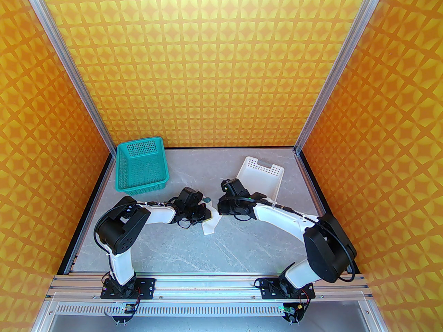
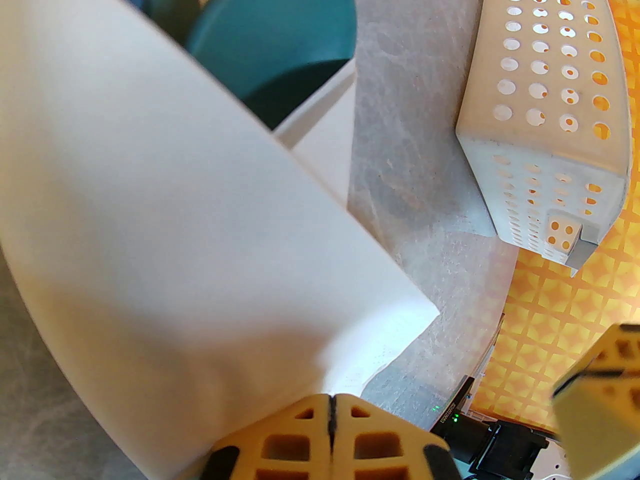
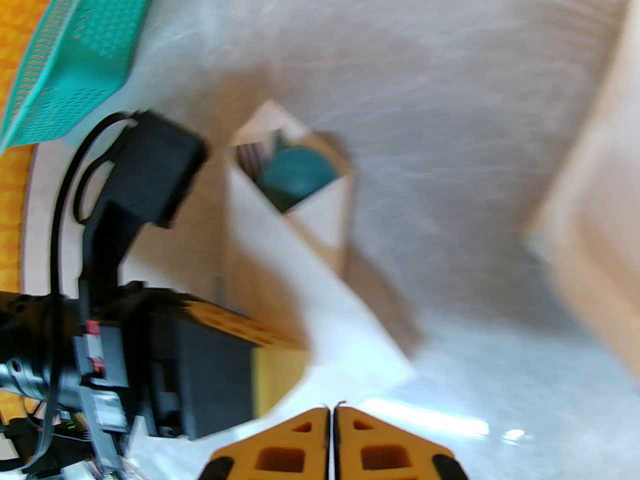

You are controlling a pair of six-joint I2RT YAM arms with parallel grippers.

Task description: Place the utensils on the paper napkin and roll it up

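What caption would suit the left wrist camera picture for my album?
Left gripper pinches the edge of the paper napkin, curled over a teal spoon; white perforated tray beyond.

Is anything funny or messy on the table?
Yes. The napkin is rolled loosely and lopsided: one end gapes open, and the spoon bowl pokes out there. The white tray at the back right sits crooked too.
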